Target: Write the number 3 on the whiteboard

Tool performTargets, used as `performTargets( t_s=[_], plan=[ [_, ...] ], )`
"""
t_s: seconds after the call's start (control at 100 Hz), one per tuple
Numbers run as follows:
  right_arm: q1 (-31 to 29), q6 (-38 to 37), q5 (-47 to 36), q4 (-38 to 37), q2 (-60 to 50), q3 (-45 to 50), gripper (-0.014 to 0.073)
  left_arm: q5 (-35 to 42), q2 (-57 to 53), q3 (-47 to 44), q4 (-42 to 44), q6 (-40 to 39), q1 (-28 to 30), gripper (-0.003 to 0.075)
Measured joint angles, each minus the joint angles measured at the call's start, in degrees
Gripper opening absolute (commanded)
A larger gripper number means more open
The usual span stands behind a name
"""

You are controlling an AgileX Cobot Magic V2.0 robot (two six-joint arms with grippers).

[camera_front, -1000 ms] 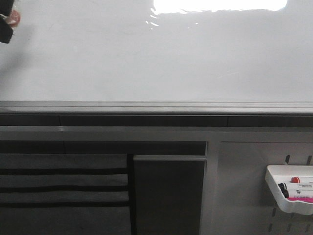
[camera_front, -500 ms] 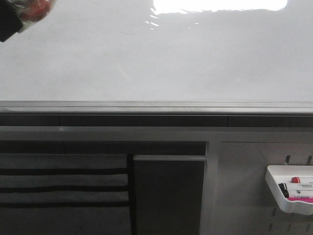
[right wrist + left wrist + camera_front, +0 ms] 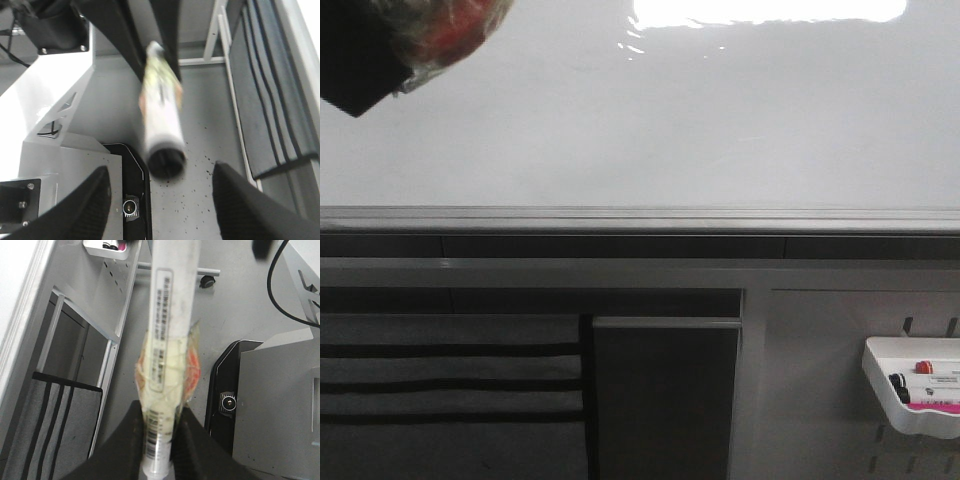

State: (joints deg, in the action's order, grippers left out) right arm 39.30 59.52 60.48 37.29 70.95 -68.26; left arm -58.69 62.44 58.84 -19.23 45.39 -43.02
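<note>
approach step: left gripper clamped on marker, right gripper spread wide beneath it. whiteboard blank, no number 3 yet. next: probably uncapping, then tip to board.

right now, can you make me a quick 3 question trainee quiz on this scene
1. True or false: a 3 is already drawn on the whiteboard.
2. Which gripper holds the marker? A) left B) right C) neither
3. Fill in: in the front view, the white tray with spare markers hangs on the lower ____ side.

Key:
1. False; the board shows only glare.
2. A; the left gripper is shut on it, and the right gripper is open beneath the cap.
3. right
</note>
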Motion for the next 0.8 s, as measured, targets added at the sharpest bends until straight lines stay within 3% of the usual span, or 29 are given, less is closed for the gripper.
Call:
performTargets(
  t_s=[0.31, 0.51, 0.8],
  plan=[
    [3.87, -0.37, -0.12, -0.45, 7.05, -6.55, 0.0395, 0.0, 0.0, 0.0, 1.17, 0.3, 0.0, -0.002],
    [3.87, -1.31, -0.21, -0.55, 7.15, -7.13, 0.0283, 0.0, 0.0, 0.0, 1.45, 0.43, 0.0, -0.002],
    [3.87, -1.75, -0.69, -0.55, 7.15, -7.13, 0.0279, 0.0, 0.0, 0.0, 1.45, 0.43, 0.0, -0.002]
  ],
)
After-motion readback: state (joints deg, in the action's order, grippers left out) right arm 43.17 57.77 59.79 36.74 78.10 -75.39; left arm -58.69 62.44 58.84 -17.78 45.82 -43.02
